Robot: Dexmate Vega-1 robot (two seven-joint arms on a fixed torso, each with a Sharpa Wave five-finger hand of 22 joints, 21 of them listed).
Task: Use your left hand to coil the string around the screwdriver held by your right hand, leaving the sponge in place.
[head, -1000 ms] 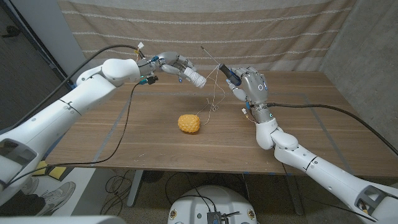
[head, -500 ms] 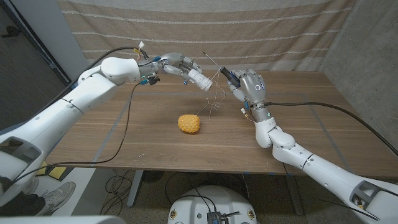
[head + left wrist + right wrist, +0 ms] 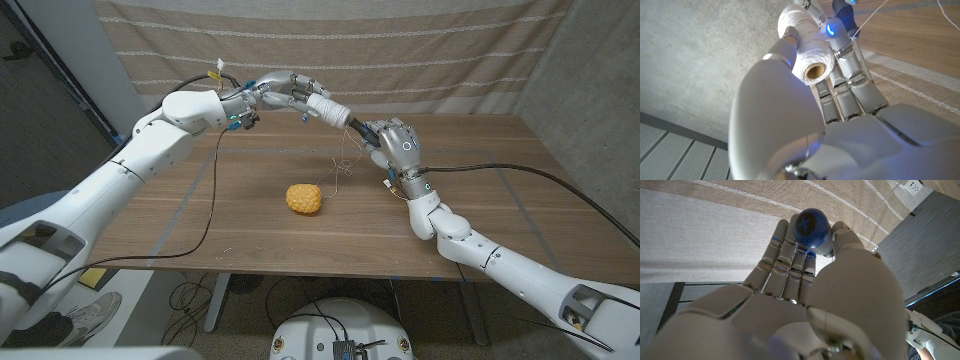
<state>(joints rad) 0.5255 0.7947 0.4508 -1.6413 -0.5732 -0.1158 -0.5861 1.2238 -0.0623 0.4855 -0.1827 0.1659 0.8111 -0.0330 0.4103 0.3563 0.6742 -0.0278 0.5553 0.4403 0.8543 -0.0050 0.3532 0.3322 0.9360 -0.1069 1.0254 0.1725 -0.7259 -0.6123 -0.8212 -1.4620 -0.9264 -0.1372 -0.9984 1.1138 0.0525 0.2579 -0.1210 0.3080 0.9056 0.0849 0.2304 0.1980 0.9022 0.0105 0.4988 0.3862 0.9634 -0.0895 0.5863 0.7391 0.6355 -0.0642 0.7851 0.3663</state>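
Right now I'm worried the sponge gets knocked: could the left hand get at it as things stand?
Probably not without letting go first: the left hand grips the spool of string up beside the right hand, well above the table. The sponge lies apart below, with loose string hanging nearby.

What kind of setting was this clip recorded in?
Probably a lab or test bay: a bare wooden table against a concrete wall, a striped cloth backdrop behind it, cables trailing underneath.
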